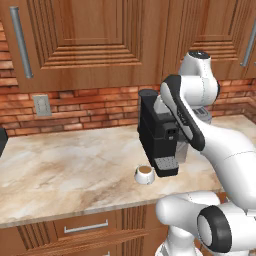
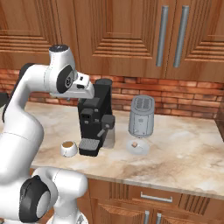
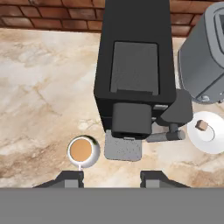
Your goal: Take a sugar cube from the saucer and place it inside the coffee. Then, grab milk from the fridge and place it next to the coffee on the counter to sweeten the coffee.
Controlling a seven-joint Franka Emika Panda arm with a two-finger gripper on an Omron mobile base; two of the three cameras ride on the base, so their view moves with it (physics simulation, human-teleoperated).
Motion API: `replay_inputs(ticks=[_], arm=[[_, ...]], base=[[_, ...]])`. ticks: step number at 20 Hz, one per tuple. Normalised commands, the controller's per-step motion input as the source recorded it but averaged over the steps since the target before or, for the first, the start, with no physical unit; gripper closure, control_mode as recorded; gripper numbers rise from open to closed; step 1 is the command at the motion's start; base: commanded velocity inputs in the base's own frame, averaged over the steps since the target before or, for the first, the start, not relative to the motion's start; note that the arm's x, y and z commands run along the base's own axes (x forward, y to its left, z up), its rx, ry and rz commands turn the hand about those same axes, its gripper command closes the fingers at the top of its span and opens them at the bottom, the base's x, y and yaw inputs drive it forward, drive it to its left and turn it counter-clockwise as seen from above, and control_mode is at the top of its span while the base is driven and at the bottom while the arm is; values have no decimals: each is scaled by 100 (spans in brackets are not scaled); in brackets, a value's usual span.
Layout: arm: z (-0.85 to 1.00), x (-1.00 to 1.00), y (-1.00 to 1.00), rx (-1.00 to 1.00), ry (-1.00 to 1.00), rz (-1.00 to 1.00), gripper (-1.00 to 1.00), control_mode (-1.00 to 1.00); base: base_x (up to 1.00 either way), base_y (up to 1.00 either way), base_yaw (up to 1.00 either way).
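Jaws apart, empty, over one coffee [image 3: 82, 150]; one sugar cube [image 3: 201, 126], seemingly, on one saucer [image 3: 212, 142].

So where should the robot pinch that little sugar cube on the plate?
Probably from straight above, fingers closing on two opposite flat sides of the sugar cube. It sits alone near the middle of the flat saucer, so its top and sides are free, while the toaster crowds one side.

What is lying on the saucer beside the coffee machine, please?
One small brown sugar cube sits on the white saucer, slightly off-centre. The saucer lies on the counter in front of the toaster. Nothing covers it, and no other cube is visible.
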Motion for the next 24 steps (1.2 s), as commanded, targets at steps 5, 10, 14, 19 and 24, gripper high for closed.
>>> replay_inputs(ticks=[5, 10, 14, 19, 24], arm=[[0, -44, -5, 0, -4, -1, -100, -100], [-13, -97, -64, 8, -7, -7, -100, -100], [-26, -100, -100, 10, -14, 0, -100, -100], [-13, -75, -100, 7, -18, 10, -100, -100], [-5, -6, -97, 0, -8, 32, -100, -100]], base=[[0, 0, 0], [0, 0, 0], [0, 0, 0], [0, 0, 0], [0, 0, 0]])
